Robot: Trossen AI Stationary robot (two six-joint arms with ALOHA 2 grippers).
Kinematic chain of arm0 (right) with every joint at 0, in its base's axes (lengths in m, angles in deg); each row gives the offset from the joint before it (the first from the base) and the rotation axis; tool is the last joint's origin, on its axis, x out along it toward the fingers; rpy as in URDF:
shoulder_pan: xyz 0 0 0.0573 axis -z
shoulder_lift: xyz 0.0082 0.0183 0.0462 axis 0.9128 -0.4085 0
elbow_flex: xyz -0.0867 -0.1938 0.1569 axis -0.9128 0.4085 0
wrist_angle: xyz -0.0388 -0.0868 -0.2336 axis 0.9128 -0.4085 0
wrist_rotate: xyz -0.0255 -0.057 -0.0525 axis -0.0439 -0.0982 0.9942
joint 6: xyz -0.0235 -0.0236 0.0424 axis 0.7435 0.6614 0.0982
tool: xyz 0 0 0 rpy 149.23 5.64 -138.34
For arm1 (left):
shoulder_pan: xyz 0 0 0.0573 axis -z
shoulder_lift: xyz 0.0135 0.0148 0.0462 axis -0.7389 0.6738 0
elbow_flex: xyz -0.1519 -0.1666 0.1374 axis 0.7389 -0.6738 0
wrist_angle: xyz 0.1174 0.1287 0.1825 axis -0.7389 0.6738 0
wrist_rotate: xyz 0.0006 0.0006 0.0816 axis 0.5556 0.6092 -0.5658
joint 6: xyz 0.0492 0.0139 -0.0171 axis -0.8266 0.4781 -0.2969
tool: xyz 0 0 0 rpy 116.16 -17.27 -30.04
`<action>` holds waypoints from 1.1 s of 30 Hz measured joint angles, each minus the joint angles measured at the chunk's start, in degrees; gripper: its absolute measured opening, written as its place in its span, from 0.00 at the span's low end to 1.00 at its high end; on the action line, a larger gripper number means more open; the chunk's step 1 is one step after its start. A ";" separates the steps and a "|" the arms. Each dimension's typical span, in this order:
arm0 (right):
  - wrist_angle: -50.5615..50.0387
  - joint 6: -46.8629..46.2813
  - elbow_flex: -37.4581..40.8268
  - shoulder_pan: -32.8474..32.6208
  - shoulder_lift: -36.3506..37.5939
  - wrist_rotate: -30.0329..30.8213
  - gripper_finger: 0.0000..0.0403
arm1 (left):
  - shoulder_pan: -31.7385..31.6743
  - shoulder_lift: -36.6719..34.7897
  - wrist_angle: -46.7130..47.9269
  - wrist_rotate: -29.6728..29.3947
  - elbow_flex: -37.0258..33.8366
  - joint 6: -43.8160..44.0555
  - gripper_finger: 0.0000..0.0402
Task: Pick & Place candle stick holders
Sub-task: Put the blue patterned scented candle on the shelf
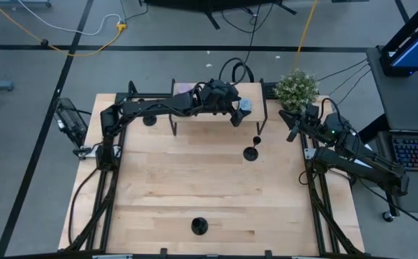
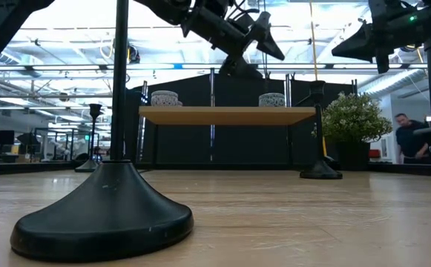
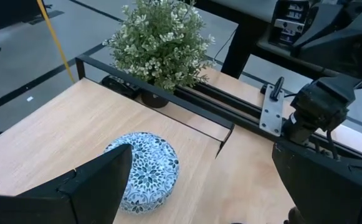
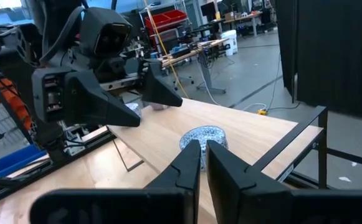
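Note:
Three black candle stick holders stand upright on their round bases on the table. One (image 1: pixel 199 226) is near the front edge and looms large in the low view (image 2: pixel 115 211). One (image 1: pixel 251 152) is right of centre (image 2: pixel 320 167). One (image 1: pixel 150 119) is at the back left (image 2: pixel 92 159). My left gripper (image 1: pixel 239 109) is open and empty above the right end of the raised shelf (image 1: pixel 216 97), over a blue patterned tin (image 3: pixel 144 169). My right gripper (image 1: pixel 293 131) is shut and empty, in the air at the table's right side (image 4: pixel 203 163).
A lilac tin (image 1: pixel 183 90) sits on the shelf's left part, and both tins show in the low view (image 2: pixel 164 97) (image 2: pixel 272 99). A potted plant (image 1: pixel 297 88) stands at the back right corner. Black frame rails (image 1: pixel 316 208) run along the table's sides. A person (image 2: pixel 406 137) is in the room behind.

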 joint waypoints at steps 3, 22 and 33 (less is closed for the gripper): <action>0.00 0.00 0.00 0.00 -0.02 -0.09 0.04 | -0.35 0.00 -0.17 0.11 0.00 -1.04 0.98; 0.00 -1.84 0.00 0.00 -0.02 -0.17 0.04 | -2.22 4.05 -4.91 -1.82 -0.04 -5.75 0.98; 0.00 -2.12 0.00 0.00 -0.02 -0.15 0.04 | -2.34 4.11 -4.07 -4.22 -0.04 -9.19 0.98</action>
